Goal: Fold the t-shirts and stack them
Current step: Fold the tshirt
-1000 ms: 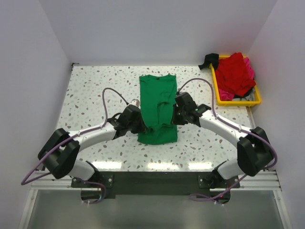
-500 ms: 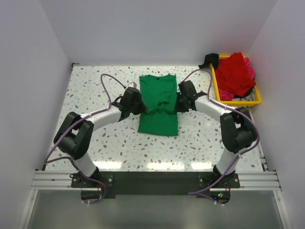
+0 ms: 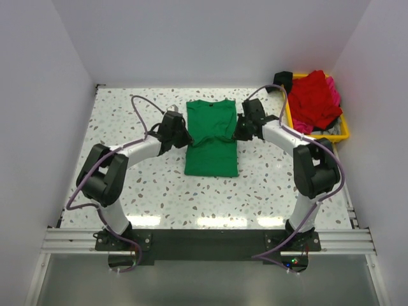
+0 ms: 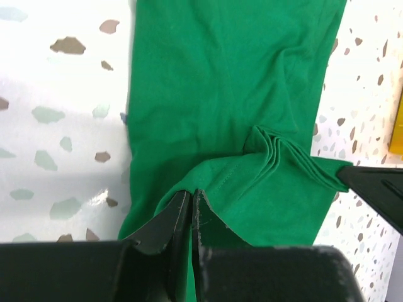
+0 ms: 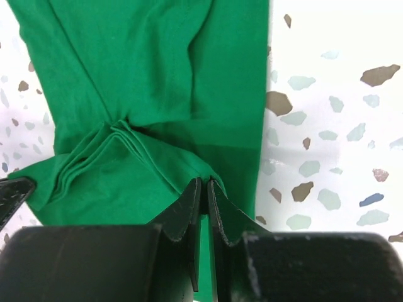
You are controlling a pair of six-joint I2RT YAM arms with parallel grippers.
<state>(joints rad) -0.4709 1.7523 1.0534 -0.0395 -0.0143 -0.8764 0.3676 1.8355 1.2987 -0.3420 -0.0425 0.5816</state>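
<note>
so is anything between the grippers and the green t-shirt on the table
Nothing visible: the left gripper and right gripper are each shut on an edge of the bright green cloth t-shirt, one either side.

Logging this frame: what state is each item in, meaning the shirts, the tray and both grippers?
green t-shirt: lying on the table, sides folded in, puckered across the middle
left gripper: jaws shut on the green t-shirt's edge
right gripper: jaws shut on its opposite edge
yellow tray: upright on the table, holding clothes
red t-shirt: unfolded, heaped in the yellow tray
pink t-shirt: crumpled beneath the red one, mostly hidden
</note>
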